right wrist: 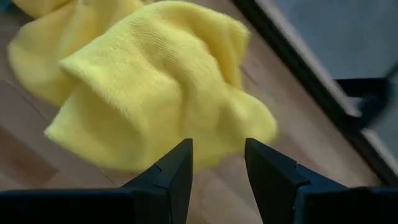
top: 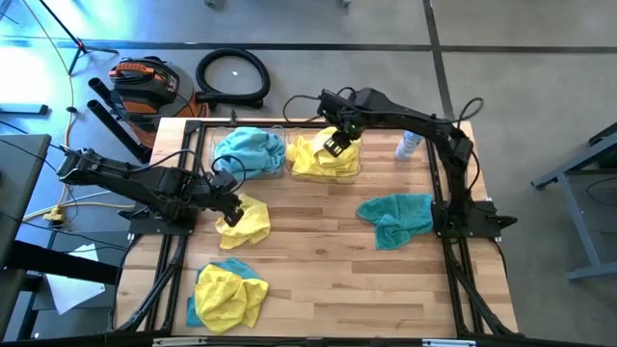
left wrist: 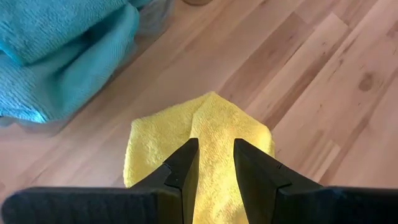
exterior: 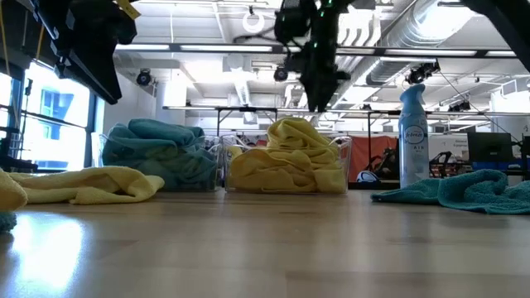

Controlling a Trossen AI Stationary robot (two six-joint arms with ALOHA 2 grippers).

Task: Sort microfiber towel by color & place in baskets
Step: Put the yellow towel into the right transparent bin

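Nearest the low camera: pale wooden plank tabletop, smooth and glossy. Behind it, two clear plastic baskets side by side at the far edge — left basket heaped with fluffy teal cloth, right basket piled with crumpled yellow towels. Right gripper hung above that yellow pile, fingers parted, released. Left gripper well above a flat yellow towel, fingers slightly apart, grasping nothing visibly. Elsewhere: teal towel, yellow-and-blue bundle, spray bottle.

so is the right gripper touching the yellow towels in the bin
Apart. The low view shows the right gripper hanging above the yellow towels, with background visible between them.
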